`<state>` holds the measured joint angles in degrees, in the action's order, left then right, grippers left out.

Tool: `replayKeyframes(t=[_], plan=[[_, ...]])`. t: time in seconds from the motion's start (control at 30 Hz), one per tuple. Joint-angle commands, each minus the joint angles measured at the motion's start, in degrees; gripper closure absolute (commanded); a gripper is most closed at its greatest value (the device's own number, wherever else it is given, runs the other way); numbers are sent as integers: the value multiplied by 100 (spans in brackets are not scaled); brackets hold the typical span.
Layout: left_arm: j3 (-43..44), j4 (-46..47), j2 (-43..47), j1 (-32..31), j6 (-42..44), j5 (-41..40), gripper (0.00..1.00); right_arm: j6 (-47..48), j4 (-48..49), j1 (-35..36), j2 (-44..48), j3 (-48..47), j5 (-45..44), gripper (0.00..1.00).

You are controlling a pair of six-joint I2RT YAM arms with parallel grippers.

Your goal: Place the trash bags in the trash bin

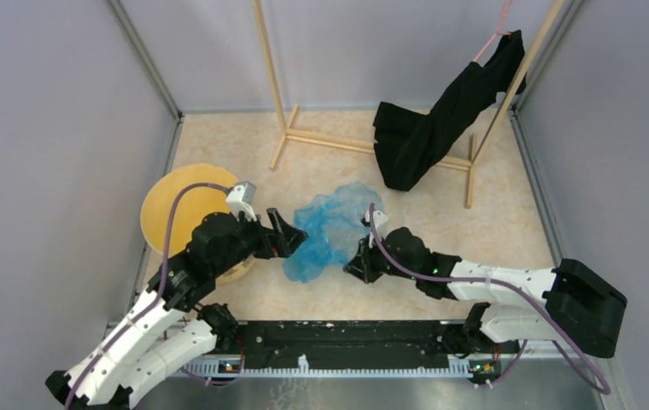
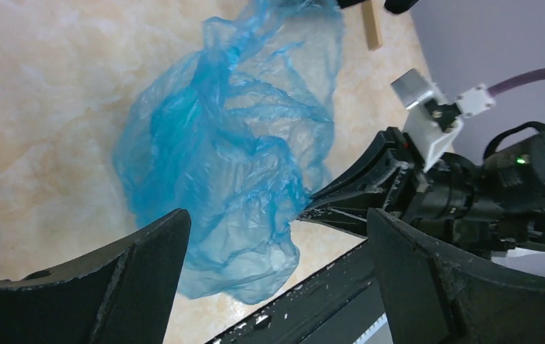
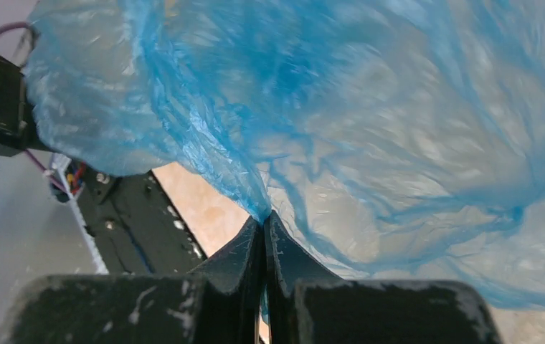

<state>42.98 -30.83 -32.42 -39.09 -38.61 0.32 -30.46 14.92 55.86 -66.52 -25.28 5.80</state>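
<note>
right claw [image 3: 264,219] pinches trash bags [image 3: 399,107] — left claw [image 2: 277,222] spread

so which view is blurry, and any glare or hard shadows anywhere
Right wrist: the trash bag fills the frame and smears soft toward the top right, while the right gripper, jaws shut on a fold, looks crisp. Left wrist: bag wrinkles sharp, bare table washed pale. Top external: even light, only faint shadows, no glare.

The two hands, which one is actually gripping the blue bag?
The right hand: its fingers are pinched shut on a fold of the blue bag. The left hand is spread open, holding nothing.
</note>
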Motion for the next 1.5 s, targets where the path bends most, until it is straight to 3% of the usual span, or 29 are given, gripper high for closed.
replayKeyframes(t=[0.0,0.2,0.43,0.6,0.87,1.07,1.2,1.3,1.33,1.47], plan=[[-83,494,-728,6,75,533,1,-452,978,182,-101,-307,-261,98],[-37,604,-1289,6,80,1055,2,-456,786,181,230,155,-447,98],[144,901,-1577,-17,232,1307,11,-470,806,180,438,442,79,94],[1352,-104,-2458,-224,521,484,9,-682,1377,181,333,589,336,94],[2468,-1000,-4071,-779,561,-997,2,-763,1501,223,425,739,347,94],[2697,-928,-4860,-784,731,-1228,3,-813,1484,242,642,800,257,93],[2607,-304,-4940,-785,1226,-947,29,-789,1391,242,658,838,238,91],[2711,-66,-5008,-786,1569,-943,61,-769,1360,242,660,869,228,86],[2780,-31,-5021,-791,1721,-896,75,-726,1289,242,669,844,213,81],[2925,290,-4829,-784,2435,-533,95,-507,520,242,959,605,-109,54]])
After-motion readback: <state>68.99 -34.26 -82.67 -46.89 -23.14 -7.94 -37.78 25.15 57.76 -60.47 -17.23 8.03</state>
